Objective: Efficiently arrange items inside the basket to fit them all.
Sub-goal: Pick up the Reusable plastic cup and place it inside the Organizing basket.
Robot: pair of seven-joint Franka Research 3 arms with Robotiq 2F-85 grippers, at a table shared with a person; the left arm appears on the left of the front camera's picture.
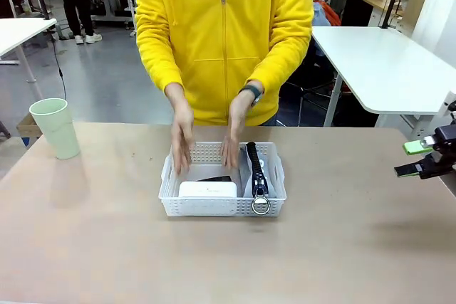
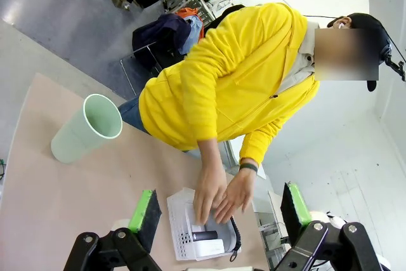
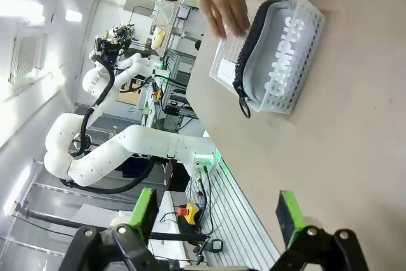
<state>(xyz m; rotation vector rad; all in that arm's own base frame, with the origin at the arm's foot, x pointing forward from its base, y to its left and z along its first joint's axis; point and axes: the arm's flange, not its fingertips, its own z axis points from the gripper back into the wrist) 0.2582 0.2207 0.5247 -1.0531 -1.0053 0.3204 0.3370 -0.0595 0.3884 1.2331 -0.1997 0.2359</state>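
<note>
The white basket [image 1: 214,208] sits mid-table. Inside it lie a white box [image 1: 207,189] at the front left, a small black object [image 1: 214,179] behind the box, and a grey pouch [image 1: 258,172] with a black zipper along the right side. Both of the person's hands [image 1: 182,144] reach into the basket. A pale green cup [image 1: 57,127] stands upright on the table far left. My right gripper [image 1: 417,158] hovers open at the table's right edge, far from the basket. In the left wrist view my left gripper [image 2: 217,193] is open high above the basket [image 2: 174,220] and cup [image 2: 85,128].
The person in a yellow jacket [image 1: 221,33] stands at the far side. White tables [image 1: 385,62] stand behind. In the right wrist view the pouch [image 3: 279,58] fills one side of the basket [image 3: 312,26], and the right gripper [image 3: 216,201] holds nothing.
</note>
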